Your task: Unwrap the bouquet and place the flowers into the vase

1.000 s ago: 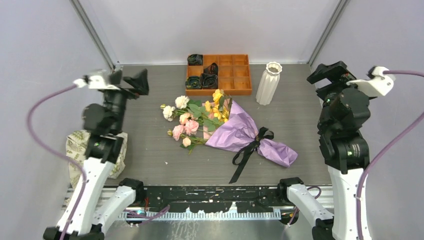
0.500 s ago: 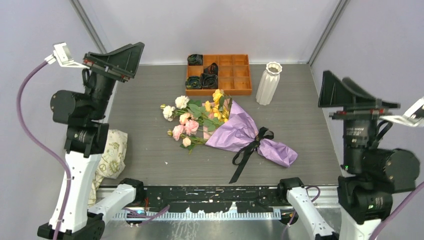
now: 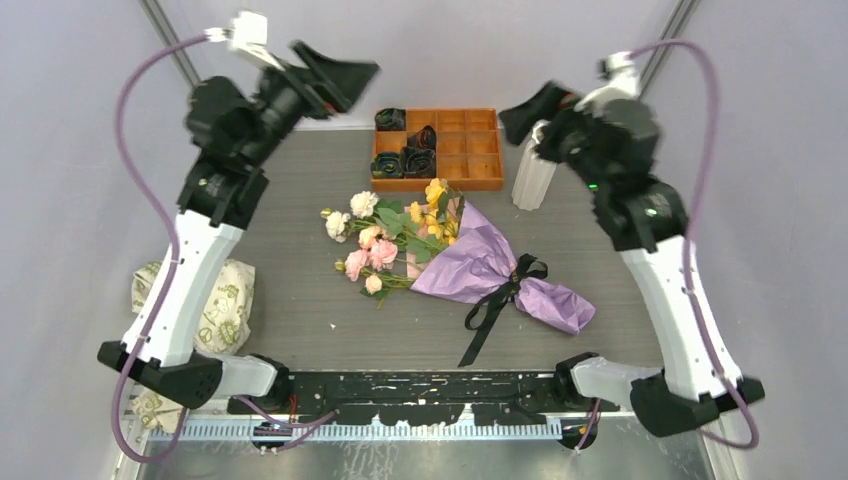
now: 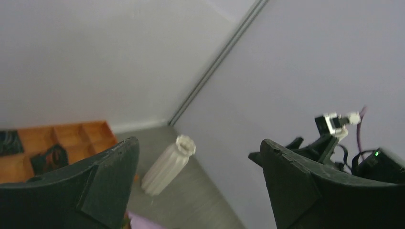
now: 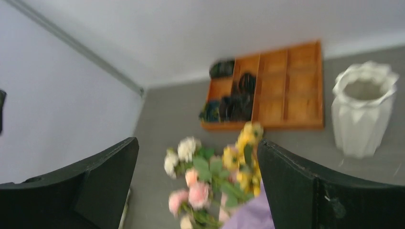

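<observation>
Bouquet (image 3: 455, 255) lies wrapped, bow (image 3: 522, 270) tied, left of and nearer me than the vase (image 3: 537, 165) | my left gripper (image 3: 335, 70), far left of the vase, and right gripper (image 3: 522, 108), raised close by it, both gape empty | risk: lowering the right one carelessly could topple the vase.

Crinkled matt paper (image 3: 485, 268) wraps the bouquet (image 3: 445, 250); the vase (image 5: 361, 119) looks smooth ceramic.
</observation>
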Available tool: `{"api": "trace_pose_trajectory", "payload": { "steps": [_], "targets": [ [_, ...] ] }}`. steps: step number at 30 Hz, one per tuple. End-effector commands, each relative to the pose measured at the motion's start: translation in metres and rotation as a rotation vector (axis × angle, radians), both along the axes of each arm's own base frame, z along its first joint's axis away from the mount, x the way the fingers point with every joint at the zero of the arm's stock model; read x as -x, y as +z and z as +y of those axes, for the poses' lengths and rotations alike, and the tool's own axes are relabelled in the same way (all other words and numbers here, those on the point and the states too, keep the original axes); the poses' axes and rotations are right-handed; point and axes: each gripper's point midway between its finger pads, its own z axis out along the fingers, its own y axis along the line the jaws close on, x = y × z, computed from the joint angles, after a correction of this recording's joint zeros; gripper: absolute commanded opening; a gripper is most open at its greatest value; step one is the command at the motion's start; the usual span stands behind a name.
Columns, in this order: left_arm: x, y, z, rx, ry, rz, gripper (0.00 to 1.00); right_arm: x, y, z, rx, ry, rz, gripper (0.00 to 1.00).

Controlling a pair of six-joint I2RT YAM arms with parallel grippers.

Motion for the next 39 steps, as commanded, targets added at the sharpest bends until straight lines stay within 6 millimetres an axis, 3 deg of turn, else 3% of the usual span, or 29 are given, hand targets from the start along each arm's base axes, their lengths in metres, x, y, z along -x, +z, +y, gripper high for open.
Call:
{"api": "trace_pose_trajectory", "payload": {
  "steps": [1, 5, 10, 14, 18, 22, 25, 29, 33, 39],
  "targets": [
    [-0.007, -0.118, -0.045, -0.358, 0.017, 0.216, 0.96, 0.015, -0.076, 0.039, 0.198, 0.028, 0.196, 1.0],
    [-0.007, -0.212, -0.09, -0.383, -0.092, 0.392, 0.91, 0.042, -0.155, 0.058, 0.325, 0.012, 0.352, 0.99],
    [0.005, -0.307, -0.114, -0.475, -0.17, 0.562, 0.85, 0.086, -0.247, 0.037, 0.377, -0.024, 0.548, 0.91],
    [0.016, -0.359, -0.131, -0.524, -0.218, 0.628, 0.79, 0.117, -0.291, 0.022, 0.356, -0.024, 0.656, 0.81],
    [0.018, -0.388, -0.146, -0.521, -0.244, 0.662, 0.75, 0.133, -0.32, 0.014, 0.361, -0.022, 0.716, 0.79],
    [0.022, -0.401, -0.164, -0.54, -0.291, 0.688, 0.63, 0.133, -0.344, 0.008, 0.403, -0.054, 0.739, 0.79],
    [0.027, -0.406, -0.163, -0.572, -0.287, 0.706, 0.54, 0.123, -0.355, 0.005, 0.449, -0.105, 0.739, 0.77],
    [0.025, -0.391, -0.133, -0.615, -0.159, 0.674, 0.52, 0.104, -0.36, 0.002, 0.573, -0.162, 0.732, 0.77],
    [0.025, -0.362, -0.098, -0.663, -0.034, 0.605, 0.54, 0.082, -0.359, -0.002, 0.72, -0.215, 0.712, 0.87],
    [0.03, -0.341, -0.067, -0.682, 0.072, 0.564, 0.57, 0.047, -0.387, 0.002, 0.792, -0.213, 0.759, 0.93]
  ]
}}
